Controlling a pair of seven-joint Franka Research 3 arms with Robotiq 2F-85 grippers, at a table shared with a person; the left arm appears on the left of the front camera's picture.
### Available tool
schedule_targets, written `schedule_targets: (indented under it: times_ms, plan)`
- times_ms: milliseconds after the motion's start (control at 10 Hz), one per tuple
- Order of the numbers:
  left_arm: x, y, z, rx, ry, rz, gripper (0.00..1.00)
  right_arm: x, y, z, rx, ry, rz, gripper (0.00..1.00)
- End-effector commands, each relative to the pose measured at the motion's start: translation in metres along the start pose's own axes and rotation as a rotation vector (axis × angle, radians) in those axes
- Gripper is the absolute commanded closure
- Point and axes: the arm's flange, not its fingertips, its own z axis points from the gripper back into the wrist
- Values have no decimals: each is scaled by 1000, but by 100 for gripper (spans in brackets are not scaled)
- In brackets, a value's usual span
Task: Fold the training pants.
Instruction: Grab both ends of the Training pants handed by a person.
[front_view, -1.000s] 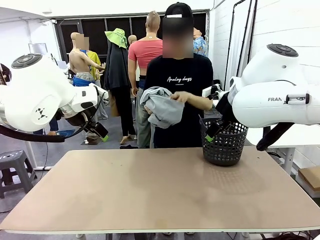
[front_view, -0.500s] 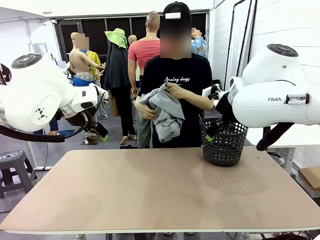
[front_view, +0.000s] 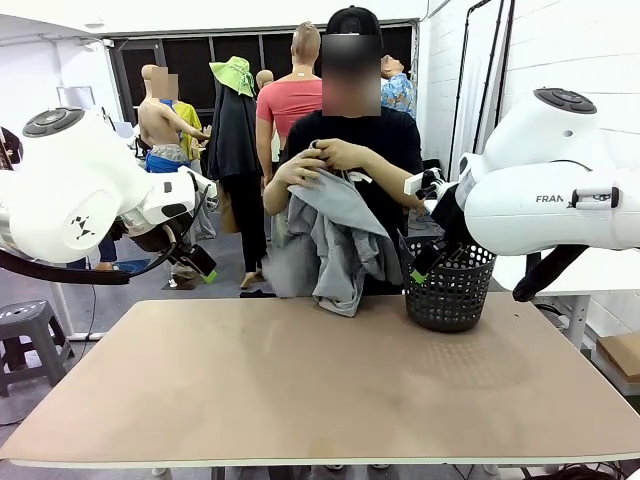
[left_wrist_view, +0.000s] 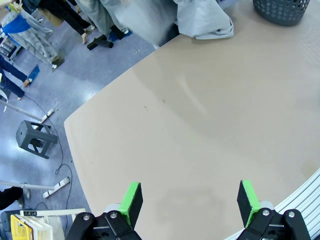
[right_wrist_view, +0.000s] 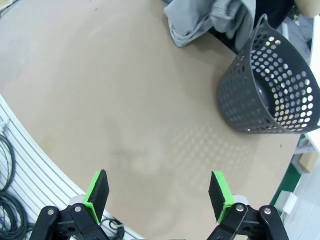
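The person at the far side of the table holds up the light grey training pants (front_view: 335, 240) with both hands (front_view: 325, 158) at chest height; the cloth hangs down to just above the far table edge. Its lower end shows in the left wrist view (left_wrist_view: 202, 20) and in the right wrist view (right_wrist_view: 207, 20). My left gripper (left_wrist_view: 189, 199) is open, high above the bare tabletop (left_wrist_view: 200, 125). My right gripper (right_wrist_view: 159, 192) is open too, above the table's near side, well away from the pants. In the front view both arms are raised at the table's sides.
A black mesh basket (front_view: 448, 288) stands at the far right of the table (front_view: 320, 380), also seen as the basket (right_wrist_view: 265, 90) in the right wrist view. A grey stool (front_view: 28, 335) is on the floor at the left.
The person has lifted the bunched pants and shaken them out, so they now hang long toward the table. Neither arm has moved.
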Motion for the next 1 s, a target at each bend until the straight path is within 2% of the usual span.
schedule_targets:
  times_ms: [0, 900]
  plan:
    - [1, 1, 0, 1, -1, -6, 0, -1, 1, -2, 2, -1, 2, 0]
    - [1, 1, 0, 1, -1, -6, 0, -1, 1, -2, 2, -1, 2, 0]
